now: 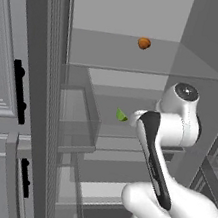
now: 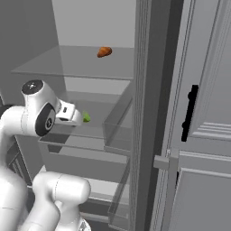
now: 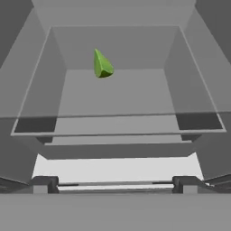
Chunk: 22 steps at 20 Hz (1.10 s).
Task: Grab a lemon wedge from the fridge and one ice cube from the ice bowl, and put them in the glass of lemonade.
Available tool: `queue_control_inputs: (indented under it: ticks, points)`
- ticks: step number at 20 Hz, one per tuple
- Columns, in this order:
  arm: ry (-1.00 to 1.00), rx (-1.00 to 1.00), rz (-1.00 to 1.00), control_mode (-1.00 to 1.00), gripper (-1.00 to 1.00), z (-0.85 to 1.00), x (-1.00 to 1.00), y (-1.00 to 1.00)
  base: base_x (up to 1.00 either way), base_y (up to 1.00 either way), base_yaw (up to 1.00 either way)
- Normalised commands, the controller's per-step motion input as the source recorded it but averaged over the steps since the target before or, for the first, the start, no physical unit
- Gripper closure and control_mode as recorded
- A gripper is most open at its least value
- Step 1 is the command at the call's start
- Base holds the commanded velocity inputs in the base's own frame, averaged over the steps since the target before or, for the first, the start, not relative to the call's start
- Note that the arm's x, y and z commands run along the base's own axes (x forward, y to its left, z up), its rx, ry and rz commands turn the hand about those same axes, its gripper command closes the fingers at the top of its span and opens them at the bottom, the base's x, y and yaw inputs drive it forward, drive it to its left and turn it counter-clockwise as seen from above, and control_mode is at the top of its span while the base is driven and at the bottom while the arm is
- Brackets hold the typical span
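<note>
Light grey panelled cabinet door (image 1: 2, 62) along the left of the left base view with a black handle (image 1: 18, 91), second black handle (image 1: 24, 177) lower down, matching panelled cabinet (image 2: 207, 113) and black handle (image 2: 189, 113) at the right of the right base view, flat even light

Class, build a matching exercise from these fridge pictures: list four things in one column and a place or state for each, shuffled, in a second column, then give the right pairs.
Column one:
1. small yellow-green lemon wedge
2. small orange-brown croissant
3. dark grey fridge
4. gripper

Column two:
A. on the upper glass shelf
B. open and apart from the wedge
C. on the lower glass shelf
D. standing open

Pairs: 1-C, 2-A, 3-D, 4-B
</note>
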Motion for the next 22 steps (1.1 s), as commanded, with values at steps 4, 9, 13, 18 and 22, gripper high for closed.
queue_control_inputs:
  ticks: [4, 9, 13, 18, 22]
  points:
    - [0.0, 0.0, 0.05, -1.0, -1.0, -0.4, 0.74, 0.0, 0.0, 0.0, 0.0]
    - [0.03, 0.0, 0.08, -1.0, -1.0, -0.45, 0.38, 0.0, 0.0, 0.0, 0.0]
    - [0.06, -0.01, 0.02, -1.0, -1.0, -0.08, 0.02, 0.05, 0.0, 0.0, 0.0]
    - [0.13, -0.11, 0.0, -1.0, -1.0, 0.23, 0.45, 0.22, 0.0, 0.0, 0.0]
    - [0.05, -0.07, 0.0, -1.0, -1.0, 0.0, 0.52, 0.12, 0.0, 0.0, 0.0]
